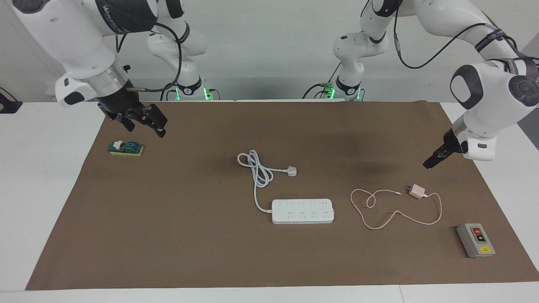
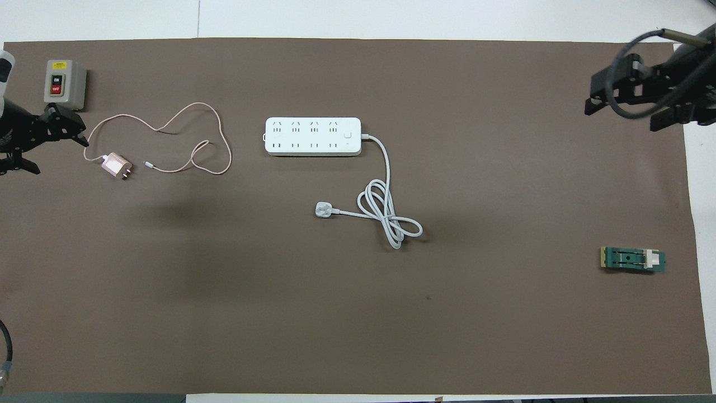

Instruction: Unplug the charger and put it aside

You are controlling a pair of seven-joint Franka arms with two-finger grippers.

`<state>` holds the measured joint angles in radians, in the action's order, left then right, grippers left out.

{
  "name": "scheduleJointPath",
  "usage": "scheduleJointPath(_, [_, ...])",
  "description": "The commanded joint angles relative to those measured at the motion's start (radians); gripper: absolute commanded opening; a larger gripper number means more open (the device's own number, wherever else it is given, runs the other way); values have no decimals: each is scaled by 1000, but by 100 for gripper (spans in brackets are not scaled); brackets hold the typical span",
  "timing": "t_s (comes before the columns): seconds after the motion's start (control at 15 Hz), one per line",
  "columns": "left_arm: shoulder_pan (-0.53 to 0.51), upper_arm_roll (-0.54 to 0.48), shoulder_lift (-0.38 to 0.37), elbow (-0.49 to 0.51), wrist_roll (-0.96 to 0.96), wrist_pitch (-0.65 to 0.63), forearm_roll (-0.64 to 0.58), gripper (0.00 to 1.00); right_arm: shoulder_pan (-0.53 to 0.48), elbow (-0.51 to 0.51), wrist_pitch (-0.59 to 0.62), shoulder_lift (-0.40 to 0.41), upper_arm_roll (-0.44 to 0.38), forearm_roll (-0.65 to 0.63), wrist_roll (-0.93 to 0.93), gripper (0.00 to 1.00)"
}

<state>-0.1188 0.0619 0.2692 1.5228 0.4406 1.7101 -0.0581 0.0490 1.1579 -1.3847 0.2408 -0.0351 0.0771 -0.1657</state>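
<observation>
- The charger (image 1: 417,191) is lying unplugged on the brown mat (image 1: 210,244), well apart from the power strip (image 1: 302,211), toward the left arm's end.
- It is being judged light and hard; its little cube is best pinched, since the thin cable (image 1: 396,214) is floppy.
- The left gripper (image 1: 433,160) is hanging over the mat near the charger, probably holding nothing; it is open.
- The right gripper (image 1: 143,122) is being held open over the mat, moving.

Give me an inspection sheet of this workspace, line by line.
Surface: brown mat on a white table.
Job's things: pink charger lies unplugged on the mat, apart from the white power strip, toward the left arm's end.
Clutter: grey on/off switch box; green knife switch.
Grippers: left gripper up in the air beside the charger, holding nothing; right gripper open above the mat.
Cables: pink cable looped loosely; strip's white cord coiled, plug free.
Surroundings: nothing seen.
</observation>
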Motion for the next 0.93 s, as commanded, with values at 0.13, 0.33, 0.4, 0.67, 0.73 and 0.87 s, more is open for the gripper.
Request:
scheduleJointPath(0.13, [11,48,-11,-84,-123,-124,-19,100,-70,394,-114,-291,12,-43,270,100])
scheduleJointPath(0.33, [10,76,-18,-144,-200,-260,-11,100,-89,433,-82,-322,12,-123,345,100])
scheduleJointPath(0.4, [11,82,-51,-144,-200,-279,-9,100,-86,433,-71,-319,12,-132,345,100])
scheduleJointPath(0.67, [11,110,-139,-119,-203,-323,-6,100,-93,431,-73,-311,12,-134,339,100])
scheduleJointPath(0.73, [10,119,-143,-119,-204,-337,-5,100,-98,430,-67,-310,14,-126,330,100])
scheduleJointPath(0.87, [11,122,-145,-121,-224,-353,-6,100,-100,418,-53,-304,17,-112,287,100])
